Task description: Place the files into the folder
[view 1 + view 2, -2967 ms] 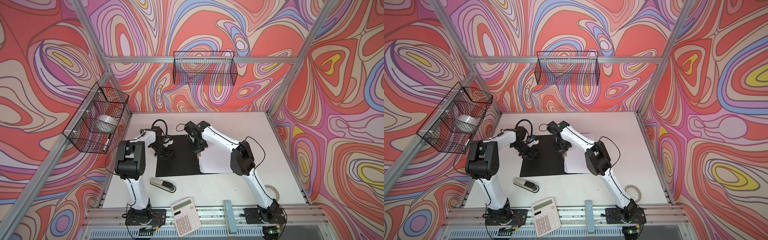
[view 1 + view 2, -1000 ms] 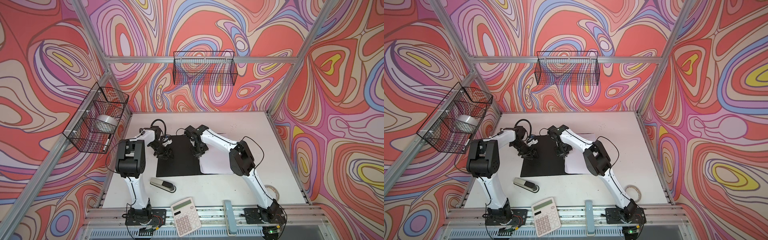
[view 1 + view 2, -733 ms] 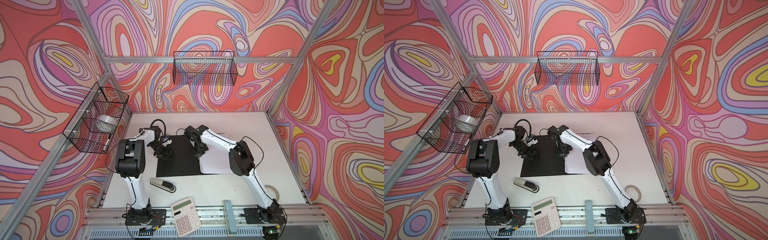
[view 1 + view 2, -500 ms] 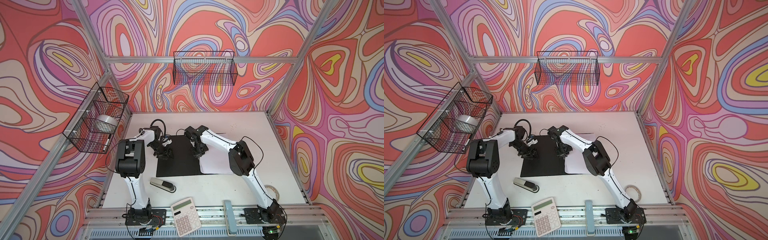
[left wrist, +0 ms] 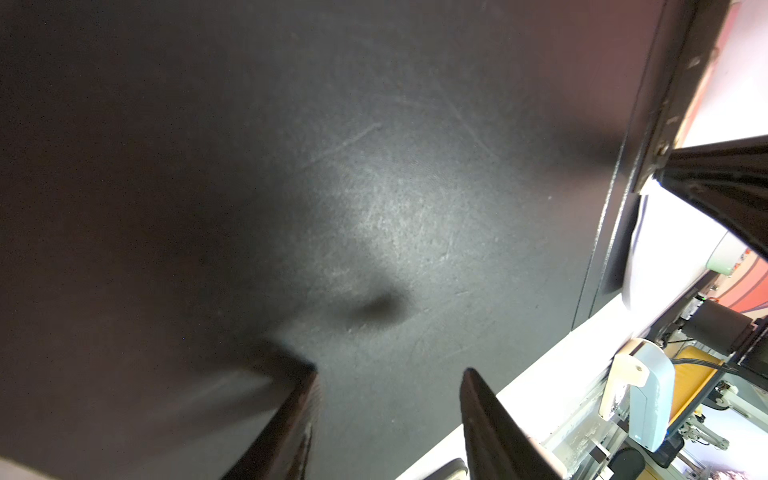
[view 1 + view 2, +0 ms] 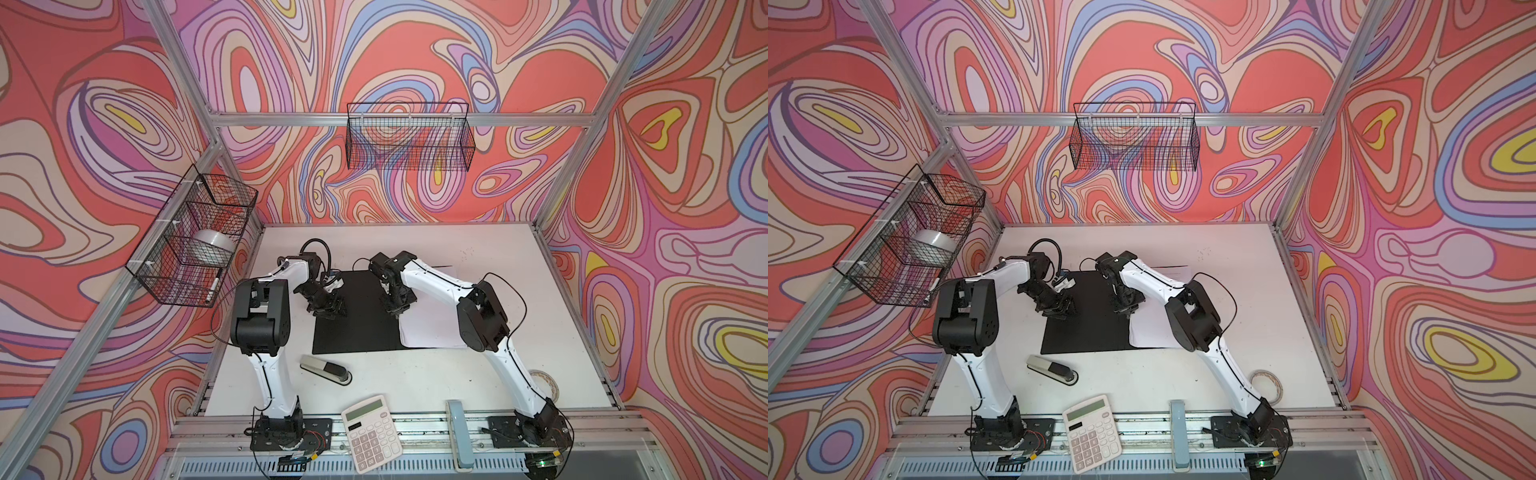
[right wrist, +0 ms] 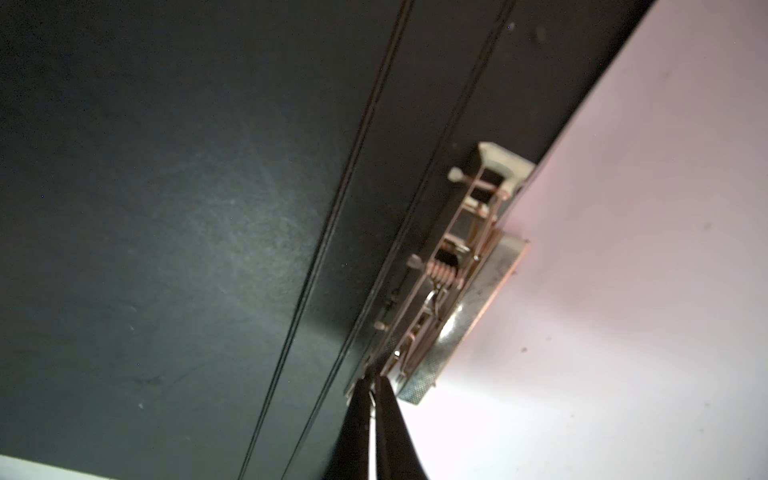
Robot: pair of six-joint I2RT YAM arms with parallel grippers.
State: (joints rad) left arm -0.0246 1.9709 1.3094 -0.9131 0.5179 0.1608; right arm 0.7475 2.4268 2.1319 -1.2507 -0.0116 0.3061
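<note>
Found the folder (image 6: 357, 324) (image 6: 1086, 328) lying open and flat mid-bench, black inside up, in both top views. Saw the files (image 6: 428, 332) (image 6: 1148, 332) as white sheets covering its right half, toward the bench's right edge. Noted the left gripper (image 6: 330, 311) (image 5: 388, 374) low over the bare black left half, jaws spread with nothing between them. Could not make out any contact between fingertips (image 5: 299, 399) and cover. Caught the right gripper (image 6: 397, 309) (image 7: 372, 386) at the spine, jaws pressed together, tips against the near end of the metal clip (image 7: 449, 282), with its plate lying over the sheets' edge. Could not confirm a pinch on anything there. Spotted a stapler (image 6: 326, 370) between folder and front edge, and a calculator (image 6: 372, 432) straddling that front edge.
</note>
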